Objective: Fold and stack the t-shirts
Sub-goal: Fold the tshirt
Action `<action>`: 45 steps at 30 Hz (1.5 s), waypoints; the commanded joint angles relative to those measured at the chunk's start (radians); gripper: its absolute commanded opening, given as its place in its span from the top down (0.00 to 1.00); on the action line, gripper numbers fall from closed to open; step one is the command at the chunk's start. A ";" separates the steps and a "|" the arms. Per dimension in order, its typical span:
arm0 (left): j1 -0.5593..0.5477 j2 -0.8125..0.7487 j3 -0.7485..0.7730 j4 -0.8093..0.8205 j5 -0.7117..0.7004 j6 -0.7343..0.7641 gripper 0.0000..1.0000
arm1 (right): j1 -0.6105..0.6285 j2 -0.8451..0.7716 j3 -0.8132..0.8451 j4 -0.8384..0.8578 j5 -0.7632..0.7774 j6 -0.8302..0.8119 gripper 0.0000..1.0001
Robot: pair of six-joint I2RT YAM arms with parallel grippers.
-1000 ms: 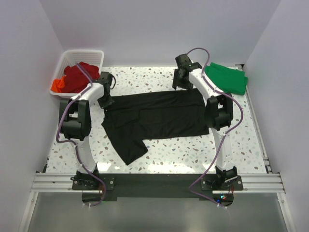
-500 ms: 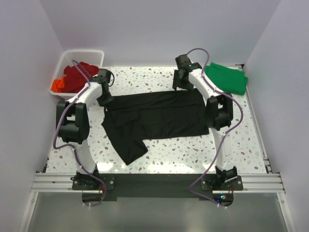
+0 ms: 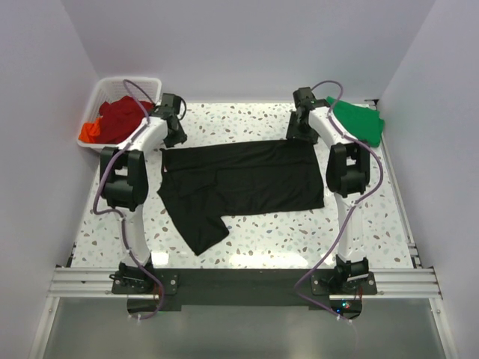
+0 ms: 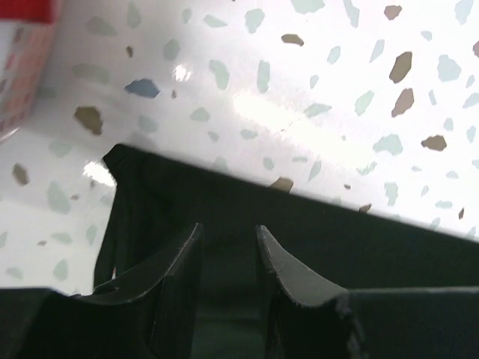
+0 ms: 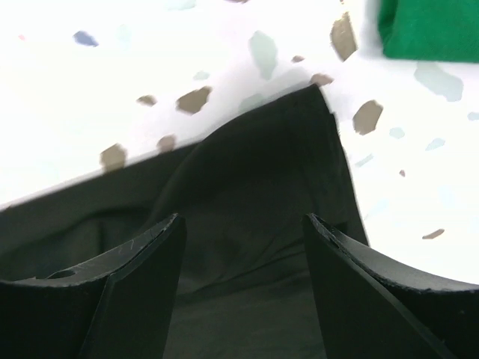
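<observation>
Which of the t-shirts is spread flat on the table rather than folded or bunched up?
The black t-shirt, lying open across the middle of the table between both arms. The green t-shirt sits folded at the far right; the dark red t-shirt and orange t-shirt are bunched in the basket.

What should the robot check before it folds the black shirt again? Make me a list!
1. Black shirt lies on the table, spread out: ok.
2. It is flat: not ok, one part hangs out toward the near left and there are wrinkles.
3. Left gripper over the shirt's far left corner, jaws apart and holding nothing: ok.
4. Right gripper over the far right corner, jaws wide apart and empty: ok.
5. Green shirt sits folded at the far right, apart from the black one: ok.
6. Red shirt and orange shirt wait in the basket: ok.
</observation>
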 commanded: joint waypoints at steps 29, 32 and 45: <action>-0.003 0.361 0.354 -0.064 0.012 0.048 0.61 | -0.024 0.105 0.065 0.000 0.002 0.004 0.32; 0.000 0.407 0.412 -0.071 0.006 0.054 0.61 | -0.027 0.111 0.076 -0.003 0.005 0.007 0.32; 0.011 0.505 0.512 0.025 0.055 0.088 0.60 | -0.082 0.202 0.209 -0.041 -0.027 0.031 0.32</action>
